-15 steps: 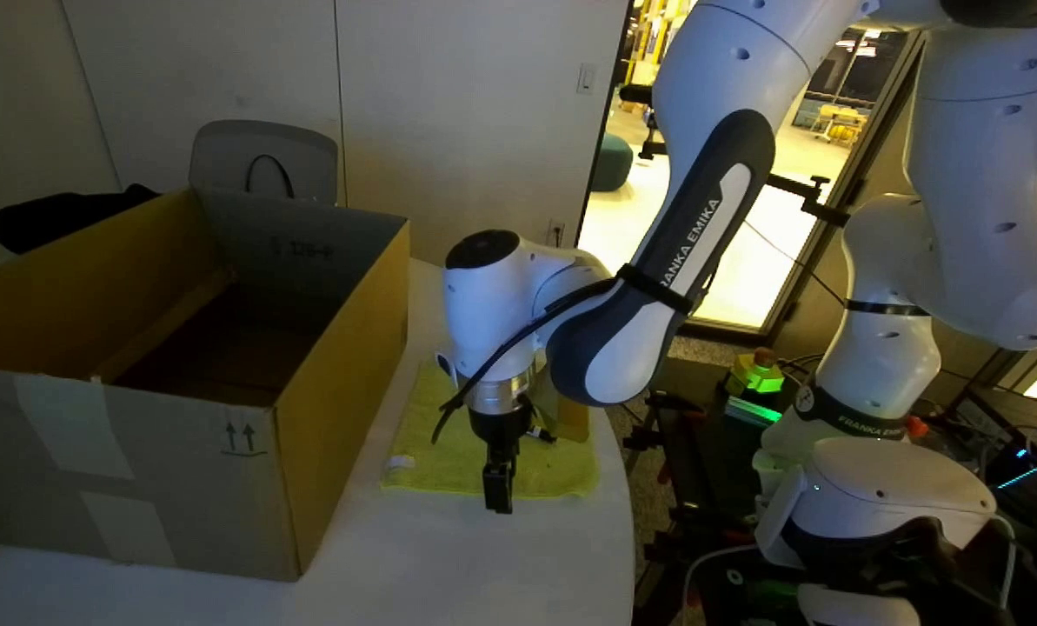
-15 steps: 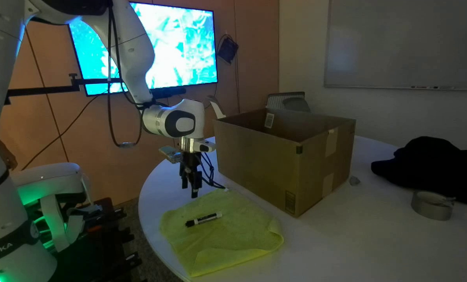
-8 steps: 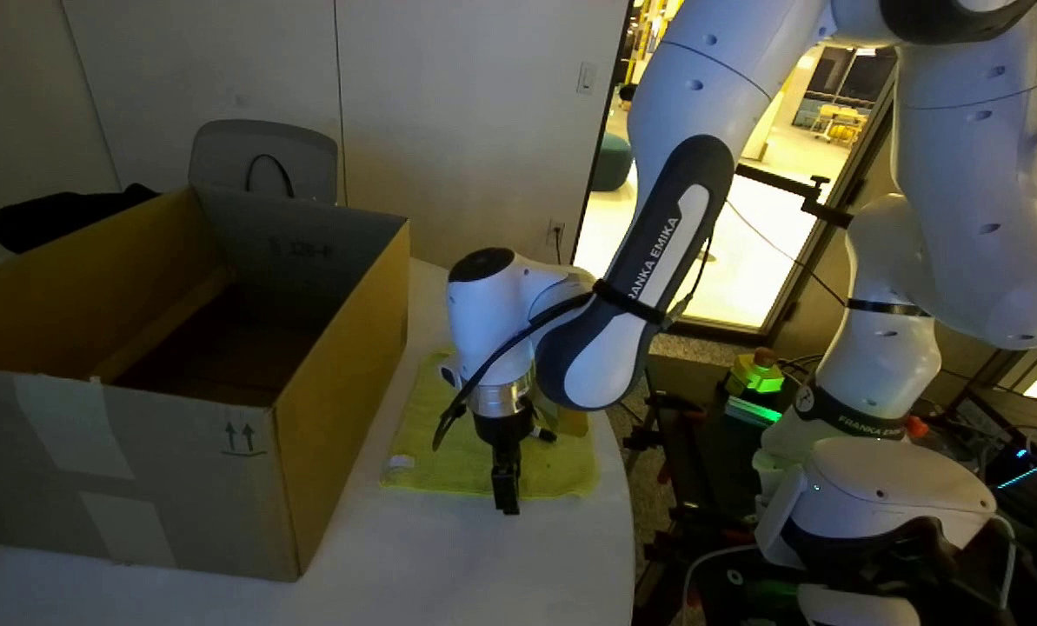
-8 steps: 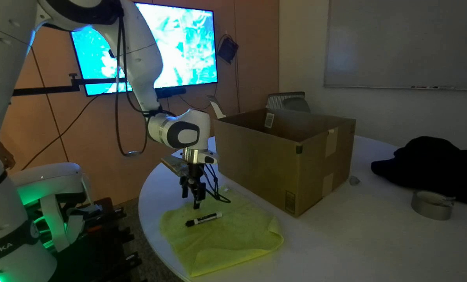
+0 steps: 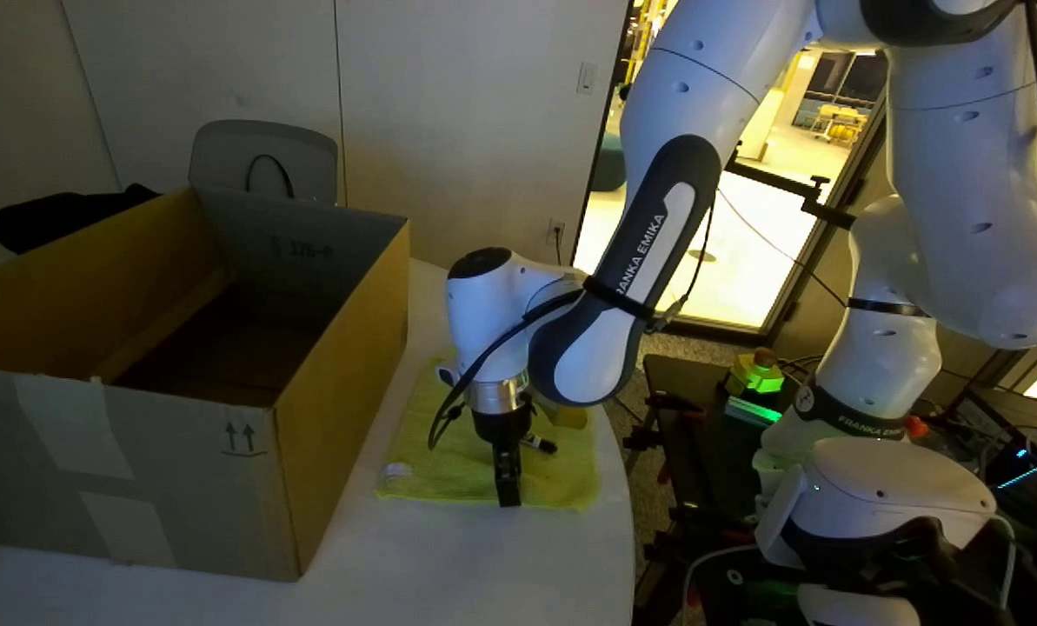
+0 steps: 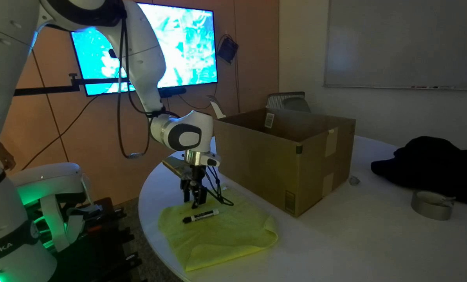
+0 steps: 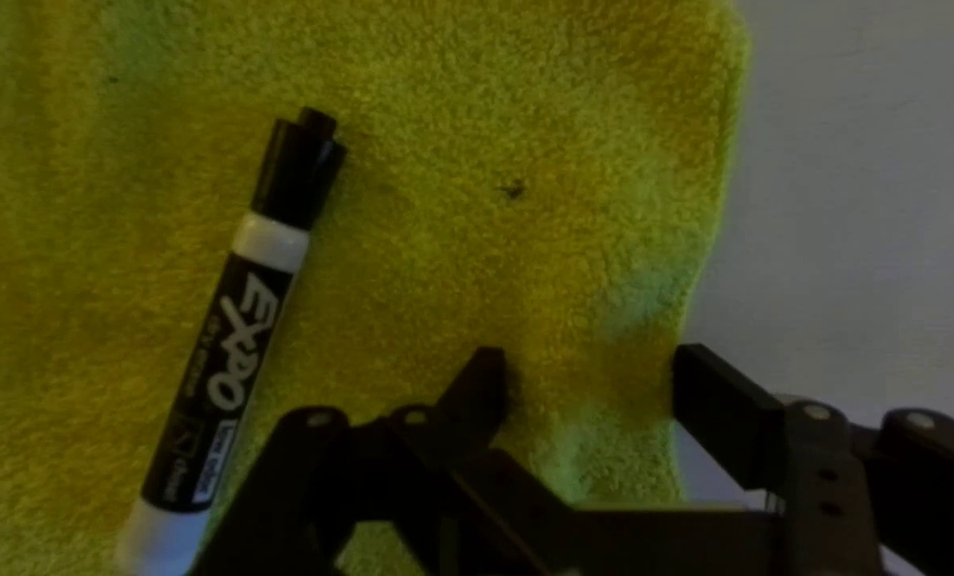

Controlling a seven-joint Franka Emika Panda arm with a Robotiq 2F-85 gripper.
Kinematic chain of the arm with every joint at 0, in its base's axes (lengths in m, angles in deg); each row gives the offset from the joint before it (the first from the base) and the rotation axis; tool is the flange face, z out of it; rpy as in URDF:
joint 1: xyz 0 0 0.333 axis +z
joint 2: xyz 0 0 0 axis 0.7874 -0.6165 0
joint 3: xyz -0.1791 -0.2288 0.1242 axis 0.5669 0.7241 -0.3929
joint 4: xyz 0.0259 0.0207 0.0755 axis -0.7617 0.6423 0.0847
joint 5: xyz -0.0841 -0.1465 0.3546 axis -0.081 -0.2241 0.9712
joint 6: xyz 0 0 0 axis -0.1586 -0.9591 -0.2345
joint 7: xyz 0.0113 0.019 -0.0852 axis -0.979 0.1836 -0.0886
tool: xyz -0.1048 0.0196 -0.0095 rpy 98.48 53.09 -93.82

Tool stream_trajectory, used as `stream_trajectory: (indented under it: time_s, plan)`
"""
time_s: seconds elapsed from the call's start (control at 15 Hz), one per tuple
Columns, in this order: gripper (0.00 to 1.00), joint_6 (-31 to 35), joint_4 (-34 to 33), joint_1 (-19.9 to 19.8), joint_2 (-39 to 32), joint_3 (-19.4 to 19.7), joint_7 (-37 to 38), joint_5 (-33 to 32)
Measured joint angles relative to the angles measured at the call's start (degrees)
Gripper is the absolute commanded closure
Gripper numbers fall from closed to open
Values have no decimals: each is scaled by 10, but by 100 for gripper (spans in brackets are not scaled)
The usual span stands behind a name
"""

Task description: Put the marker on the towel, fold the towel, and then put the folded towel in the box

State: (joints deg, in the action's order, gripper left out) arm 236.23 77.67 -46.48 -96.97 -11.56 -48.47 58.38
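Note:
The yellow-green towel (image 6: 225, 235) lies spread on the white table, with one corner turned over; it also shows in an exterior view (image 5: 448, 469) and in the wrist view (image 7: 445, 240). The black and white marker (image 6: 201, 216) lies on the towel; it shows large in the wrist view (image 7: 229, 352) and is partly hidden in an exterior view (image 5: 541, 444). My gripper (image 7: 588, 376) is low at the towel's edge. Its fingers are apart, one over the cloth and one against the edge, with towel between them. The cardboard box (image 6: 256, 168) stands open on the table (image 5: 136, 469).
A dark cloth item (image 6: 429, 160) and a grey tape roll (image 6: 431, 205) lie on the table (image 6: 354, 250) beyond the box. A small grey scrap (image 6: 354, 180) lies by the box. The box wall stands close to the towel. A chair (image 5: 266, 156) is behind the box.
My gripper has come down to the towel's edge. In the last half second the towel and the marker on it have shifted slightly together toward the gripper's side.

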Motion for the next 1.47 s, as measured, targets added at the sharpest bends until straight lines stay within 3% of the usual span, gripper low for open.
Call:
stream_trajectory:
  time_s: [0.13, 0.27, 0.47, 1.0, 1.47]
  plan:
    - [62, -1, 0, -1, 1, -5, -6, 2]
    - [82, -1, 0, -2, 2, -6, -11, 2]
    - [100, -3, 0, -2, 4, -7, -13, 2]
    - [97, -14, 28, -2, 52, 9, -6, 1]
    - [97, -14, 96, -1, 148, 73, 66, -37]
